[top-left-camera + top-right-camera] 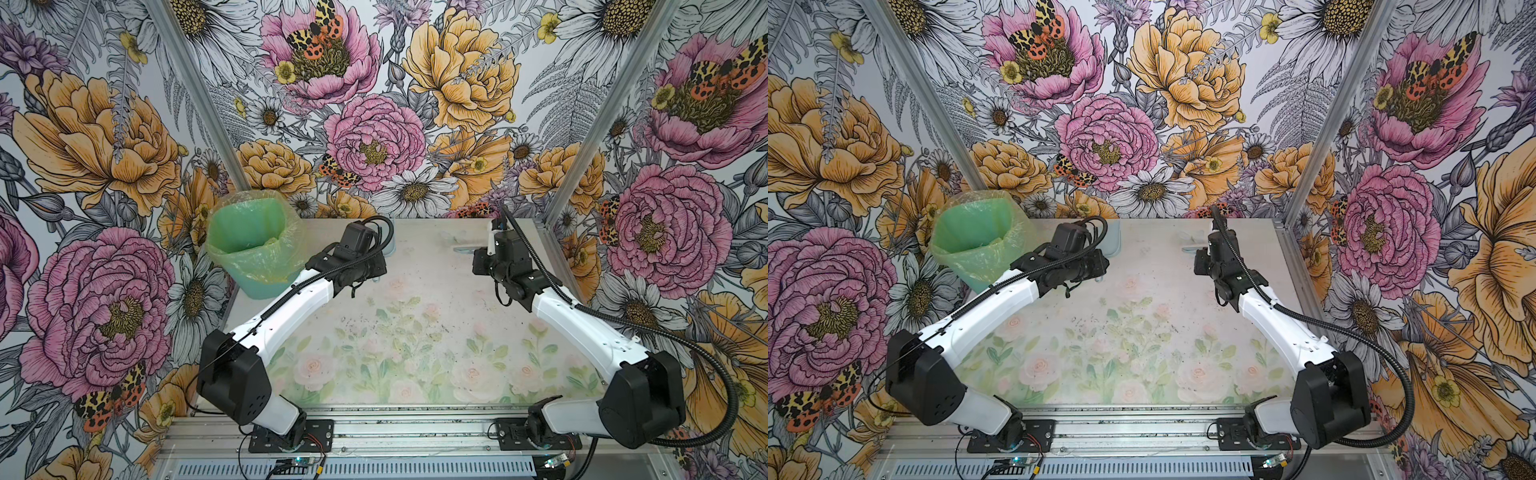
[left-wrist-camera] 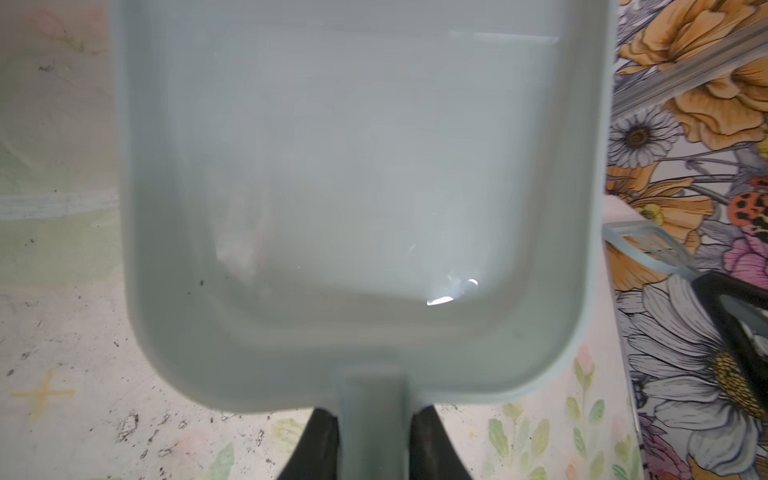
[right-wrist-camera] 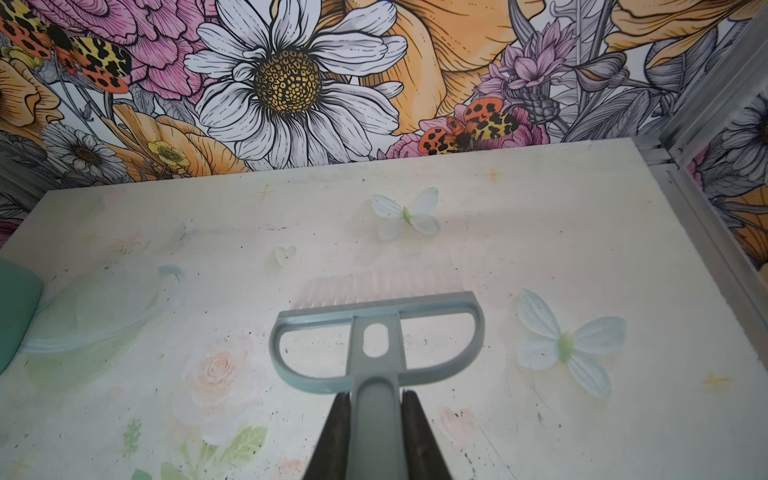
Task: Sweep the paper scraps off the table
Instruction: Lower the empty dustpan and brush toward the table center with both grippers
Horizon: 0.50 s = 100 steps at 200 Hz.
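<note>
My left gripper point(image 2: 372, 411) is clamped on the narrow handle of the dustpan point(image 2: 353, 166), and my right gripper point(image 3: 376, 395) is clamped the same way on the stem of the brush point(image 3: 376, 328). I see no paper scraps anywhere on the table point(image 1: 415, 299), and the pan is empty. I cannot see the bottom of the bin point(image 1: 249, 245), so I only guess they went there. The main risk is slip: both handles are smooth, hard plastic and pinched at one end, so either tool could twist between my jaws if its far end catches the tabletop. Swinging the pan carelessly could also knock the bin just beside my left arm; it looks light. Pressing the brush down would splay its bristles point(image 3: 382, 286), which look fine, pale and soft. The pan is a shallow, glossy grey-blue scoop with rounded corners. The brush head is a D-shaped open frame. The bin is green, tapered and draped in a thin crinkled liner point(image 1: 286, 232). The tabletop is matt, faded and flecked with dark specks point(image 1: 361, 322).
</note>
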Each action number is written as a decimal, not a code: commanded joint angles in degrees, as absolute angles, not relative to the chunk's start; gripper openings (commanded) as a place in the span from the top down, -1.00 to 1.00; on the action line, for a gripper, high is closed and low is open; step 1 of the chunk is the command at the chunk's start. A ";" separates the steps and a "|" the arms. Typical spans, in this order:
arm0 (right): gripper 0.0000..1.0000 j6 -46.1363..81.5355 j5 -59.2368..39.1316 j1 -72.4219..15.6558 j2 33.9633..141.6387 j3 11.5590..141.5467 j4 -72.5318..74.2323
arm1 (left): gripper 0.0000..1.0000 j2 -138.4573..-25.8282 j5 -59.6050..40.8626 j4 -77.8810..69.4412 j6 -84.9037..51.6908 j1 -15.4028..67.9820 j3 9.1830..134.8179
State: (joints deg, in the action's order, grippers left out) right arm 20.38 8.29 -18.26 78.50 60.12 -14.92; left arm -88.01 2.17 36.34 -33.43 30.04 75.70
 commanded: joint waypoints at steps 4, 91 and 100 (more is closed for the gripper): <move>1.00 21.70 12.32 -19.05 80.19 57.81 -6.62 | 1.00 -91.11 7.76 36.89 -32.60 30.86 74.23; 1.00 23.00 16.78 -19.51 84.23 50.86 2.32 | 1.00 -101.77 7.30 32.78 -33.22 31.38 75.15; 1.00 23.12 16.74 -19.43 84.77 50.43 2.80 | 1.00 -102.64 7.05 32.75 -33.31 31.59 75.26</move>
State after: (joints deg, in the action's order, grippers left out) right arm 21.98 14.90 -18.96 83.11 51.57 -1.91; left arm -100.66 6.04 34.50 -33.47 30.92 74.35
